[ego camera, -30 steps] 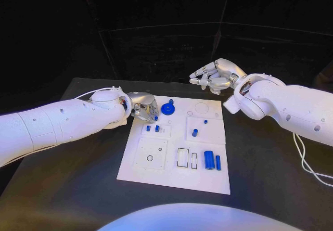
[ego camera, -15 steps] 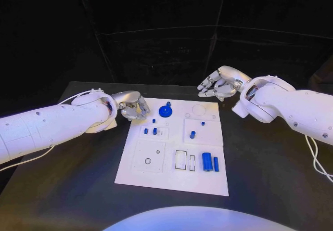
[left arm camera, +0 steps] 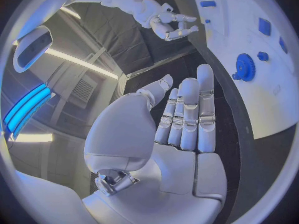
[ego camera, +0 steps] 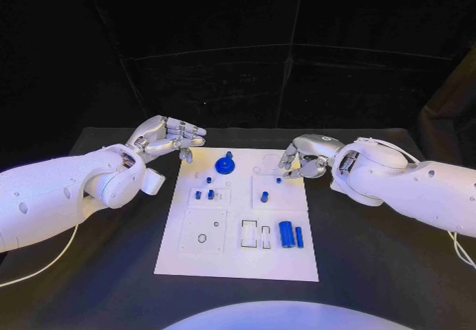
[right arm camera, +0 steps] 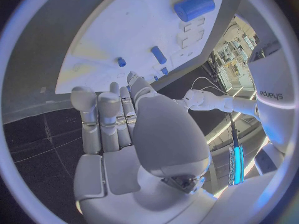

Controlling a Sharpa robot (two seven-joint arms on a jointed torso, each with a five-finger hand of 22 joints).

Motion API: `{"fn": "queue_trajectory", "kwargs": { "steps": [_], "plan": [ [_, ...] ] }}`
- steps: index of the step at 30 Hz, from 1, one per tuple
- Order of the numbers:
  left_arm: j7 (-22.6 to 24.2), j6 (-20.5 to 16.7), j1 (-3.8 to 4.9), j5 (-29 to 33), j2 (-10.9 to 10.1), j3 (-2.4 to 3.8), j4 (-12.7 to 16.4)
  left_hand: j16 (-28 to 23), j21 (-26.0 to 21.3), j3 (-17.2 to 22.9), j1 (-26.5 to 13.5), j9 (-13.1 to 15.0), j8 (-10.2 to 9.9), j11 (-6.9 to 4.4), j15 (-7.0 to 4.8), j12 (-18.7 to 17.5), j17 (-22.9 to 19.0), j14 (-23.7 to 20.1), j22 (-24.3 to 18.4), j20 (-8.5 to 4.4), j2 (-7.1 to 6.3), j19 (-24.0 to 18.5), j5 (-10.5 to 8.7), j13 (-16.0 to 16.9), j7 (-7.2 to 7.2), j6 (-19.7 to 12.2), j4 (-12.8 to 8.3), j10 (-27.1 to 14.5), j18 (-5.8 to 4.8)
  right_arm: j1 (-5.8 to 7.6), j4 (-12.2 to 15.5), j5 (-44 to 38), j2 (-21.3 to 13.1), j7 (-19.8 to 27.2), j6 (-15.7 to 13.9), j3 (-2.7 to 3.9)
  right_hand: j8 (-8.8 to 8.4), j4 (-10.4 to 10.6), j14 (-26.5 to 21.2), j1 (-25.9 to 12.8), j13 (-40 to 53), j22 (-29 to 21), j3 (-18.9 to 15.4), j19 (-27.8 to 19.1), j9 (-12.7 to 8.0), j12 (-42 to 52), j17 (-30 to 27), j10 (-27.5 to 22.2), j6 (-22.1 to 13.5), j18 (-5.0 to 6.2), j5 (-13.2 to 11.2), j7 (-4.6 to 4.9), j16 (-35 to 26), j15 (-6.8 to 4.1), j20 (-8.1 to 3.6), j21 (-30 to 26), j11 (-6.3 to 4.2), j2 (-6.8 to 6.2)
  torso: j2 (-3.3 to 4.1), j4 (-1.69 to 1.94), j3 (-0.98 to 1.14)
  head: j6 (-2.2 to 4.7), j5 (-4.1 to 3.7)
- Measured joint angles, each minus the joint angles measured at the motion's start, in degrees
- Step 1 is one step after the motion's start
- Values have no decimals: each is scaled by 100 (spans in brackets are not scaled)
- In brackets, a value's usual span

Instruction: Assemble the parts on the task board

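Task board is seen in the middle of the frame, with blue parts on it: a gear at upper centre, small pegs on the left, a cylinder at lower right. Right hand is found at the board's upper right corner, just beside the top edge, fingers apart, nothing held. Left hand is raised at upper left, off the board's corner, fingers loosely spread, also empty. The gear lies between both hands, approx. level with the right one, and is judged a bit nearer to the left hand. Vs. the earlier frame, the left hand is lifted away from the board, and the right hand is brought down to its corner.
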Motion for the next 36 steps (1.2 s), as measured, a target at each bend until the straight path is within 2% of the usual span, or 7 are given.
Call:
{"fn": "queue_trajectory", "kwargs": {
  "steps": [6,14,18,22,26,34,36],
  "plan": [
    [299,6,-10,824,-28,-2,166,0,-25,-22,-2,0,6,0,0,3,-5,0,-6,0,2,0,0,1,0,0,-13,0,0,-138,27,-660,89,-225,3,0,-77,-25,20,-21,-191,-33,61,21,0,-132,-63,-44,-32,-1,-84,32,-40,20,21,0,43,-84,-8,-3,-7,24,-20],
    [444,9,-15,1200,-32,-4,158,0,-25,-31,-2,0,23,0,0,22,-9,0,-13,0,2,0,0,5,20,20,-3,0,-1,-230,-37,-1042,279,-369,4,-2,-115,-40,28,-21,-344,-47,198,21,0,-187,-79,-63,-32,-1,-116,31,-67,29,21,0,63,-84,1,-2,-4,35,-19],
    [470,10,-15,1277,-32,-4,152,0,-25,-31,-1,1,23,0,0,22,-15,0,-19,0,2,0,0,5,-1,41,-3,0,-2,-253,-90,-1125,338,-394,12,-2,-115,-58,28,-22,-413,-47,283,36,1,-212,-79,-47,-15,-1,-150,49,-67,29,36,0,79,-84,5,1,-4,13,-8],
    [480,10,-16,1326,-32,-4,139,0,-25,-31,-1,1,23,0,0,22,-15,0,-18,0,2,0,0,5,-1,41,-3,-1,-2,-274,-126,-1177,395,-403,40,-1,-137,-88,28,17,-543,-44,518,42,1,-254,-79,-7,9,0,-348,72,-67,29,42,0,110,-45,5,1,-4,-2,5],
    [481,12,-16,1356,-32,-4,130,0,-25,-30,-1,1,23,0,0,22,-15,1,-18,0,2,0,0,4,-1,41,-3,-1,-2,-295,-163,-1210,435,-405,87,-1,-137,-123,28,39,-645,-16,757,63,1,-283,-79,61,29,-1,-442,92,-67,29,22,0,82,-67,5,1,-2,-16,21],
    [480,12,-16,1384,-32,-4,111,0,-48,-47,-1,1,23,0,-21,44,-30,-20,-35,0,2,0,0,4,-1,40,-20,-1,-2,-303,-248,-1247,525,-408,194,15,-137,-188,29,39,-803,115,1282,155,3,-308,-52,229,149,-1,-566,64,-67,27,11,67,62,-67,5,1,-1,-27,26],
    [480,12,-16,1388,-32,-5,105,0,-48,-47,-1,1,23,0,-21,44,-30,-20,-35,0,2,0,0,4,-1,40,-20,-1,-2,-302,-255,-1253,537,-410,216,19,-137,-217,59,38,-835,214,1422,200,10,-308,-6,298,207,-2,-567,29,-32,-3,5,132,49,-67,4,1,-1,-32,27]
  ]
}}
